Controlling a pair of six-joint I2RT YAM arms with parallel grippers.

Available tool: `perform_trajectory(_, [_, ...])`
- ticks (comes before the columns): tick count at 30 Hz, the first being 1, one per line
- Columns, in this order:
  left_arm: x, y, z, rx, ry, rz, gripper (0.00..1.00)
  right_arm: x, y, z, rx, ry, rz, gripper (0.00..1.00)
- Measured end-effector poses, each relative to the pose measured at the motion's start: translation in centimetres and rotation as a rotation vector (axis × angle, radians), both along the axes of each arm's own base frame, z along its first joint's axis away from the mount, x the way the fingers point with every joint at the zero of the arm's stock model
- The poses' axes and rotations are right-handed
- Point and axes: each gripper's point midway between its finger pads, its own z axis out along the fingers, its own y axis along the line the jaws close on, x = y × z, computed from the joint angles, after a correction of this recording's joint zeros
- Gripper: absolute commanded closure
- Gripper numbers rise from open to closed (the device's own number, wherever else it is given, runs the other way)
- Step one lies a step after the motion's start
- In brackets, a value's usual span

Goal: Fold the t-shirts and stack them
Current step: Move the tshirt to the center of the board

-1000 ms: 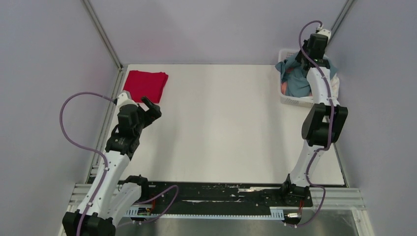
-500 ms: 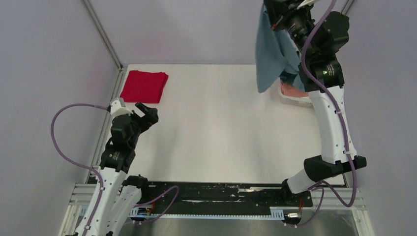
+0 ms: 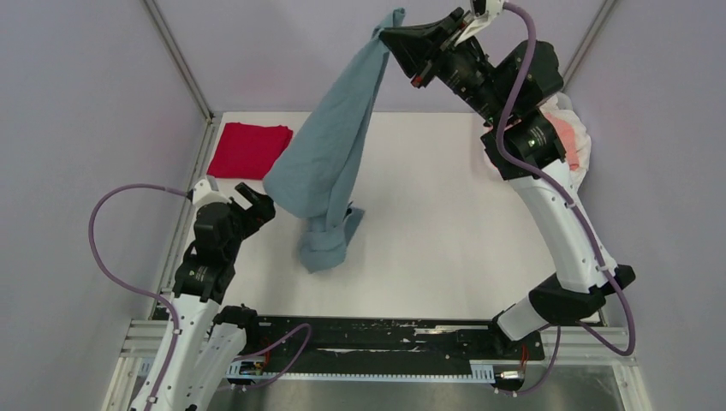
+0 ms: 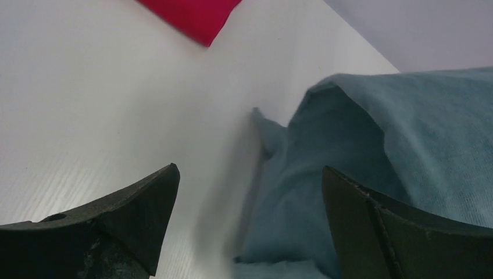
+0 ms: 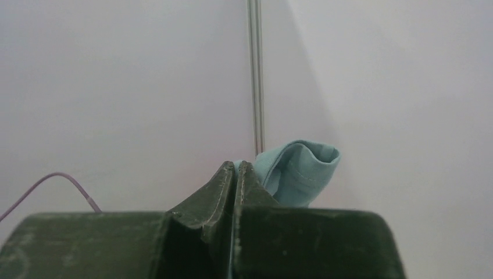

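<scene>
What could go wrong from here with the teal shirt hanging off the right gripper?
1. The right gripper pinches the teal t-shirt by a small fold of hem. It may slip free and fall in a heap.
2. The shirt's lower end is bunched on the table, so lowering it now would likely lay it crumpled.
3. The cloth hangs close to the open left gripper and could snag there.

Teal-blue shirt (image 3: 330, 163) was plain and dusty-toned, red shirt (image 3: 251, 150) was a solid bright shade, table (image 3: 428, 223) was white.
</scene>
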Motion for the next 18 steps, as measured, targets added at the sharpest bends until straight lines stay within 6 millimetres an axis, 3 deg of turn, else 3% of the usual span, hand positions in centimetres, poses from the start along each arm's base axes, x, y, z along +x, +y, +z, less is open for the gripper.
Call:
perform_trajectory(3, [-0.4, 0.5, -0.8, 0.0, 0.034, 0.029, 0.0, 0.2, -1.1, -3.7, -0.033, 0.079, -0.068, 1.0])
perform_trajectory(5, [-0.8, 0.9, -1.3, 0.002, 0.059, 0.058, 0.0, 0.6, -3.0, -7.0, -0.054, 0.138, -0.169, 1.0])
perform_trajectory(12, [-2.1, 2.2, -2.6, -0.01, 0.117, 0.141, 0.0, 1.5, -14.8, -23.9, -0.146, 0.407, -0.642, 0.98])
perform_trajectory(13, [-2.1, 2.2, -2.8, -0.015, 0.119, 0.147, 0.0, 2.0, -16.6, -26.9, -0.162, 0.468, -0.721, 0.9])
perform_trajectory(14, [-2.1, 2.1, -3.1, -0.023, 0.125, 0.151, 0.0, 2.5, -18.0, -29.5, -0.176, 0.524, -0.785, 0.72])
perform_trajectory(16, [-1.9, 1.9, -3.9, -0.028, 0.149, 0.147, 0.0, 3.2, -21.1, -35.2, -0.204, 0.658, -0.914, 0.2])
perform_trajectory(17, [-1.6, 1.7, -4.6, -0.029, 0.173, 0.139, 0.0, 3.4, -22.7, -38.8, -0.24, 0.746, -0.986, 0.03])
perform_trajectory(18, [-1.3, 1.5, -5.4, -0.028, 0.202, 0.13, 0.0, 3.4, -24.0, -41.8, -0.27, 0.828, -1.041, 0.0])
